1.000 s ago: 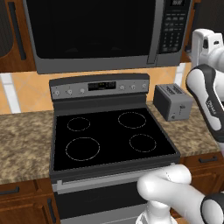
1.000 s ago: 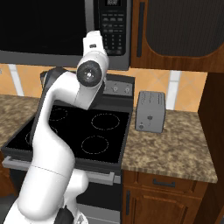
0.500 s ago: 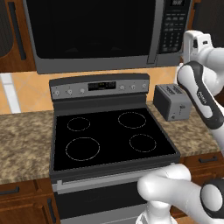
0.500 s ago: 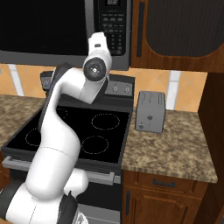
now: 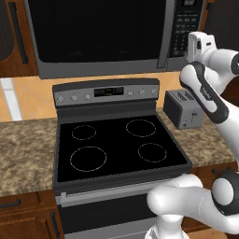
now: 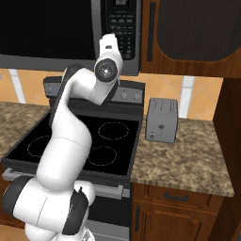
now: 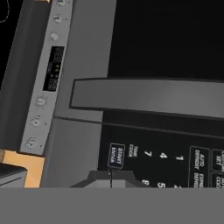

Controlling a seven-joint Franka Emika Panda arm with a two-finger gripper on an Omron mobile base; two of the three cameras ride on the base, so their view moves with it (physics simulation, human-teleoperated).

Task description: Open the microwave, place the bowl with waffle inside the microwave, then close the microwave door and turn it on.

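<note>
Nearest the base is one stove [image 5: 116,144], with four burner rings on its black top. One toaster [image 5: 184,109] stands on the counter just right of it. Above them the single arm reaches up and away to the far wall.

The gripper [image 7: 111,178] has its two tips pressed together with only a thin seam between them, and it holds nothing. It is close in front of the keypad [image 6: 123,28], and the START button [image 7: 116,155] sits just beyond the tips in the hand view.

The one microwave [image 5: 93,70] hangs above the stove at the far side. Its door [image 5: 98,32] is closed flat, and nothing can be seen through the black glass.

One handle [image 7: 148,96] runs along the door's right edge, between the glass and the keypad. In the left base view its long axis is upright. It only looks level in the hand view because the hand is rolled.

The next move turns on one relation: the handle lies just left of the hand, and the START button is straight ahead of the tips. To open the door, the hand would probably have to shift left, spread its fingers and close them across the upright bar. To press START, the closed tips already seem nearly lined up. I cannot tell which of the two steps this is.
</note>
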